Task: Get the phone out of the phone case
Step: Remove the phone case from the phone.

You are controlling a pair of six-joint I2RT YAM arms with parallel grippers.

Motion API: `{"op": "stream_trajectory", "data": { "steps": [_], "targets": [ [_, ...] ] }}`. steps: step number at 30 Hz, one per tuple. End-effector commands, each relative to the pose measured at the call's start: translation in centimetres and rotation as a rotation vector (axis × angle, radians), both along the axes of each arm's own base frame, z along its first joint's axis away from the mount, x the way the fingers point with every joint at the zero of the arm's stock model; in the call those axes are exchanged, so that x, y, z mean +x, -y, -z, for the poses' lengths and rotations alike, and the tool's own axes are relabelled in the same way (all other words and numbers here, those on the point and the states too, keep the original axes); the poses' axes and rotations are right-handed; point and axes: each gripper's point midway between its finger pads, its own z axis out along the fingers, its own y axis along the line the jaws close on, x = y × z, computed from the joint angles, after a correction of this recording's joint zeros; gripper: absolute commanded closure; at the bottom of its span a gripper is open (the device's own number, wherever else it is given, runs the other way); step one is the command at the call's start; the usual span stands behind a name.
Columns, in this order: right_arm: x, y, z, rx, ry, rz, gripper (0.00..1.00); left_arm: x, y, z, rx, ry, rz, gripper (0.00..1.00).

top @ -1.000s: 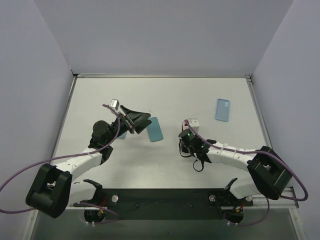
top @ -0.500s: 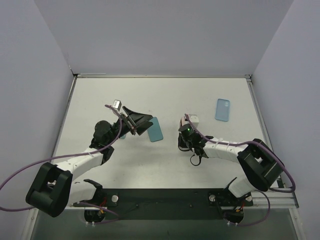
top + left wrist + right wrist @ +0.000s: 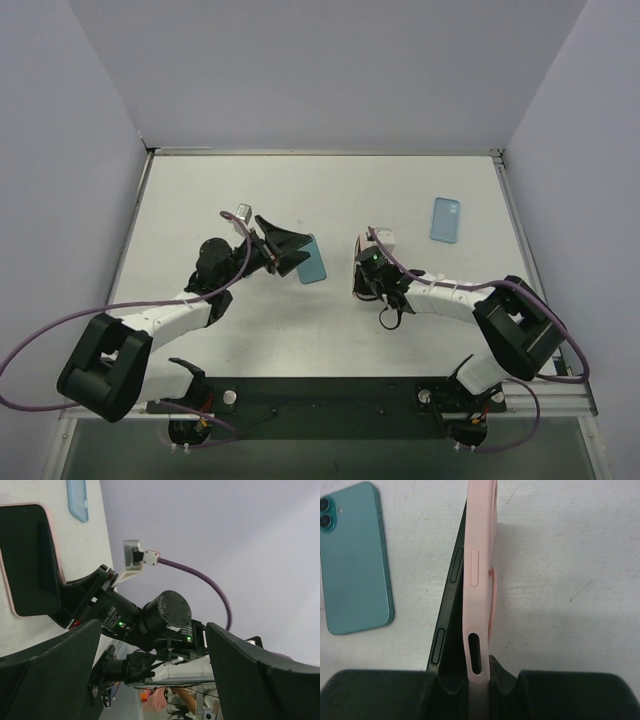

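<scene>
My right gripper (image 3: pixel 479 677) is shut on the bottom end of a pink phone case (image 3: pixel 479 580) that stands on edge on the table. A black phone (image 3: pixel 451 605) sits in the case, and its long edge has come away from the case on the left side. In the left wrist view the phone's dark screen (image 3: pixel 30 555) shows with the pink rim around it, held by the right gripper (image 3: pixel 85 605). My left gripper (image 3: pixel 290 250) is open and empty. It is left of the right gripper (image 3: pixel 372 275) and points toward it, over a teal phone.
A teal phone (image 3: pixel 312 258) lies face down between the two grippers; it also shows in the right wrist view (image 3: pixel 355 560). A light blue empty case (image 3: pixel 446 219) lies at the back right; the left wrist view shows it too (image 3: pixel 77 500). Grey walls surround the table.
My left gripper has moved a little right and nearer, toward the right gripper. My right gripper has shifted slightly left with the case in it.
</scene>
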Motion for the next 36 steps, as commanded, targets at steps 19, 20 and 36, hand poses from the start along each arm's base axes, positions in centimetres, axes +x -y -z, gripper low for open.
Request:
{"op": "stream_trajectory", "data": {
  "steps": [19,20,36],
  "targets": [
    [-10.1,-1.5,4.0,-0.485,-0.217,-0.376,1.00,-3.2,1.4,12.8,0.139,-0.298,0.065,0.14],
    [-10.4,-1.6,4.9,-0.491,-0.238,-0.384,1.00,-3.5,1.2,13.4,0.141,-0.311,0.062,0.14],
    [-14.0,-6.0,8.1,-0.169,-0.334,-0.525,1.00,-4.5,4.2,15.8,0.122,-0.271,0.168,0.22]
  ]
}}
